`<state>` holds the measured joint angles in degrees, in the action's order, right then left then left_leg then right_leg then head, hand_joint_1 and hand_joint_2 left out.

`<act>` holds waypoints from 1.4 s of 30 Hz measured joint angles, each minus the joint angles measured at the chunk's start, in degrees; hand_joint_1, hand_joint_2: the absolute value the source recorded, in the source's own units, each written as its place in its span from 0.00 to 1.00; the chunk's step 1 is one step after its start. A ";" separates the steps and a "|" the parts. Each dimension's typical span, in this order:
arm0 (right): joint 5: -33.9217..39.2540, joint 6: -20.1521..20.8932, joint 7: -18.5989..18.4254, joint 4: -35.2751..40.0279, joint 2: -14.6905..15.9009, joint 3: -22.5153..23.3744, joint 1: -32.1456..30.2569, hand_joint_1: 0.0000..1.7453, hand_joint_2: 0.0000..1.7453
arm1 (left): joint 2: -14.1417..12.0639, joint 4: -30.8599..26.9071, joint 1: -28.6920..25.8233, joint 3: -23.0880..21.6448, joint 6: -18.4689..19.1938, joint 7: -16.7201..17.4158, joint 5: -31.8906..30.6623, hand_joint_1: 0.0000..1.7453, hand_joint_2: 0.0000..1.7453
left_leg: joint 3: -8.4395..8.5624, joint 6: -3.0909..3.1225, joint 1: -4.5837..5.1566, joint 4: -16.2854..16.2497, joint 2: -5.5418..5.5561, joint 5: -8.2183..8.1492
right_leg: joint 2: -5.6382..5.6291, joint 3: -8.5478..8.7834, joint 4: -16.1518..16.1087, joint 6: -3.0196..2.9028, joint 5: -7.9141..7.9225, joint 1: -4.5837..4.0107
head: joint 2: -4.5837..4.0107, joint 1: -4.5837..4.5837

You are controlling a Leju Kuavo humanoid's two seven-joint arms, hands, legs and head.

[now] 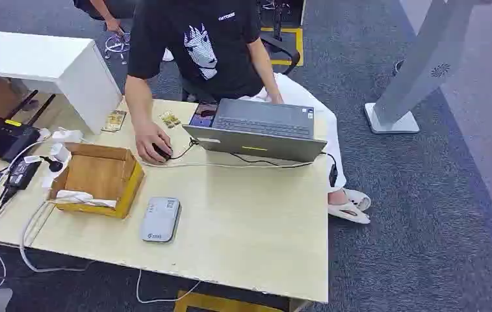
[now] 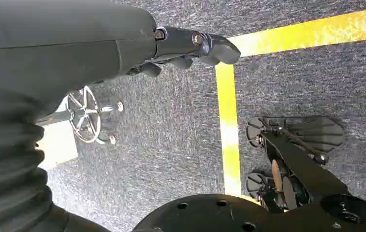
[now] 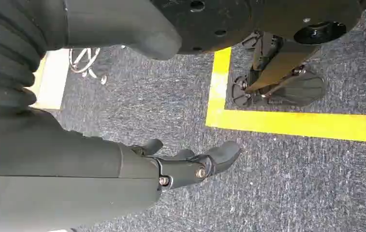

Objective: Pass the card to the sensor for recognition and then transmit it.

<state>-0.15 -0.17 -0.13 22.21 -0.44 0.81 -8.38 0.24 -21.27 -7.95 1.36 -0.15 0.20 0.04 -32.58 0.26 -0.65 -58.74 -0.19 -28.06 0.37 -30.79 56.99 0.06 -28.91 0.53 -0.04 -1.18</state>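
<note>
A grey card sensor (image 1: 160, 220) lies flat on the wooden table (image 1: 249, 227), near its front edge. Just left of it stands an open cardboard box (image 1: 100, 174) with something white (image 1: 77, 196) lying at its near wall; I cannot tell whether it is a card. Two small patterned cards (image 1: 114, 120) (image 1: 169, 119) lie at the table's far side. My left hand (image 2: 185, 48) hangs over grey carpet, fingers loosely extended and holding nothing. My right hand (image 3: 190, 162) hangs the same way, with nothing in it.
A person in a black shirt (image 1: 197, 45) sits behind the table, one hand on a mouse (image 1: 155, 148) beside an open laptop (image 1: 259, 130). A router (image 1: 6, 136), a power adapter and cables lie at the left. A white stand (image 1: 418, 71) rises at the right.
</note>
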 joint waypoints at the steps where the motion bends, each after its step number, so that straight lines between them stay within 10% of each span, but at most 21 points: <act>1: 0.00 0.00 0.00 0.00 0.00 0.00 0.00 0.00 1.00 | 0.00 0.00 0.00 0.00 0.00 0.00 0.00 0.00 1.00 | 0.00 0.00 0.00 0.00 0.00 0.00 | 0.00 0.00 0.00 0.00 0.00 0.00 | 0.00 0.00; 11: 0.00 0.00 0.00 0.00 0.00 0.00 0.00 0.00 1.00 | 0.00 0.00 0.00 0.00 0.00 0.00 0.00 0.00 1.00 | 0.00 0.00 0.00 0.00 0.00 0.00 | 0.00 0.00 0.00 0.00 0.00 0.00 | 0.00 0.00; 12: 0.00 0.00 0.00 0.00 0.00 0.00 0.00 0.00 0.00 | 0.00 0.00 0.00 0.00 0.00 0.00 0.00 0.00 1.00 | 0.00 0.00 0.00 0.00 0.00 0.00 | 0.00 0.00 0.00 0.00 0.00 0.00 | 0.00 0.00; 13: 0.00 0.00 0.00 0.00 0.00 0.00 0.00 0.00 1.00 | 0.00 0.00 0.00 0.00 0.00 0.00 0.00 0.00 1.00 | 0.00 0.00 0.00 0.00 0.00 0.00 | 0.00 0.00 0.00 0.00 0.00 0.00 | 0.00 0.00; 15: 0.00 0.00 0.00 0.00 0.00 0.00 0.00 0.00 1.00 | 0.00 0.00 0.00 0.00 0.00 0.00 0.00 0.00 1.00 | 0.00 0.00 0.00 0.00 0.00 0.00 | 0.00 0.00 0.00 0.00 0.00 0.00 | 0.00 0.00; 16: 0.00 0.00 0.00 0.00 0.00 0.00 0.00 0.00 0.00 | 0.00 0.00 0.00 0.00 0.00 0.00 0.00 0.00 1.00 | 0.00 0.00 0.00 0.00 0.00 0.00 | 0.00 0.00 0.00 0.00 0.00 0.00 | 0.00 0.00; 17: 0.00 0.00 0.00 0.00 0.00 0.00 0.00 0.00 1.00 | 0.00 0.00 0.00 0.00 0.00 0.00 0.00 0.00 1.00 | 0.00 0.00 0.00 0.00 0.00 0.00 | 0.00 0.00 0.00 0.00 0.00 0.00 | 0.00 0.00; 37: -0.26 -9.96 7.49 -0.50 -2.40 -0.90 5.15 0.00 1.00 | 1.68 0.06 2.92 11.14 -2.51 -11.21 -1.77 0.00 1.00 | 0.08 0.02 0.00 0.00 0.01 0.02 | 0.02 0.09 0.01 -0.01 0.01 0.00 | 0.00 0.00; 38: -0.33 -11.06 8.16 -0.61 -2.62 -0.90 5.61 0.00 0.00 | 1.88 0.09 3.25 12.46 -2.97 -12.22 -2.08 0.00 1.00 | 0.08 0.02 0.00 0.00 0.01 0.02 | 0.02 0.10 0.01 -0.01 0.02 0.00 | 0.00 0.00; 42: -0.55 -15.50 10.34 -1.47 -3.23 -0.90 7.17 0.00 0.00 | 2.65 0.42 4.38 17.99 -5.29 -15.78 -3.19 0.00 1.00 | 0.10 0.00 0.00 0.00 0.01 0.04 | 0.02 0.11 0.01 -0.04 0.04 0.00 | 0.00 0.00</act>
<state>-0.70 -15.68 10.21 20.74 -3.67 -0.09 -1.21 2.89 -20.85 -3.57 19.35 -5.45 -15.59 -3.15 -32.48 0.26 -0.66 -58.74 -0.18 -28.03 0.39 -30.68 57.01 0.03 -28.88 0.53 -0.04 -1.18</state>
